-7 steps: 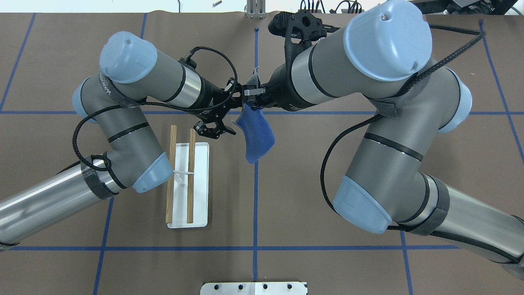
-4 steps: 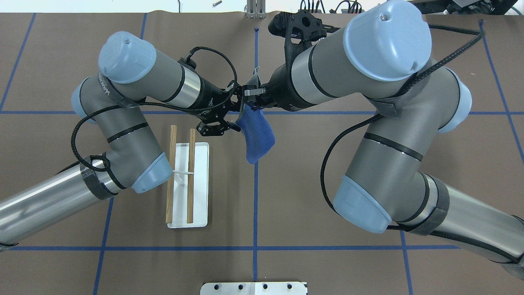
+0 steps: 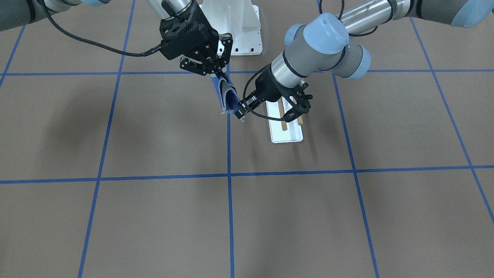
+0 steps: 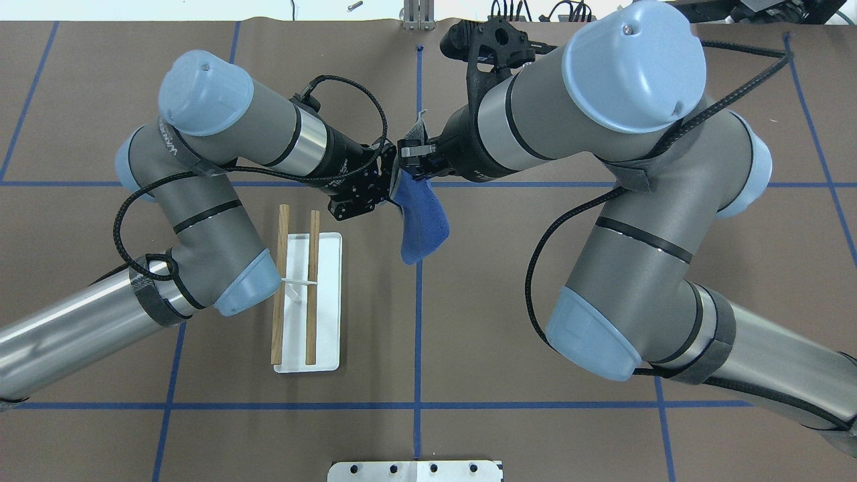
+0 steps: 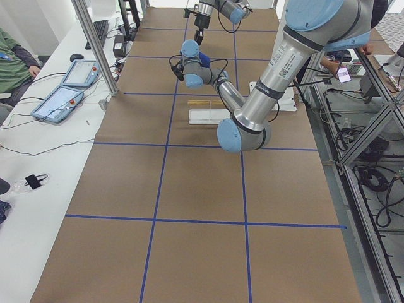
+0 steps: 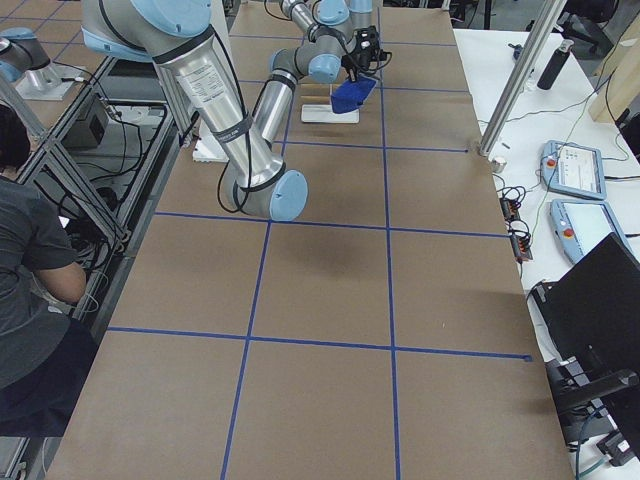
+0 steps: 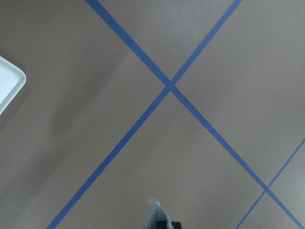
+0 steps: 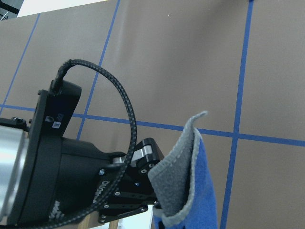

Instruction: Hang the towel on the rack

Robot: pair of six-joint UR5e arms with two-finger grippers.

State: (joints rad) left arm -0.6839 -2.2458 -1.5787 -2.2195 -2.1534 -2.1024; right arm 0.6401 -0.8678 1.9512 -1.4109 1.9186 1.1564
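One towel [image 4: 422, 221] pinched by right gripper [image 3: 219, 74], left gripper [image 3: 241, 109] at its edge, closure unclear, rack [image 4: 312, 288] near

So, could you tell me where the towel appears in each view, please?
Front-facing: towel upper centre, left of rack.
Overhead: towel centre, right of rack.
Exterior left: towel top centre, tiny.
Exterior right: towel top centre.
Left wrist: towel hem, bottom edge.
Right wrist: towel lower right.
Shared landmark: the rack.

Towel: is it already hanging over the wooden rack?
No, the towel dangles in the air from the right claw, off to the side of the rack.
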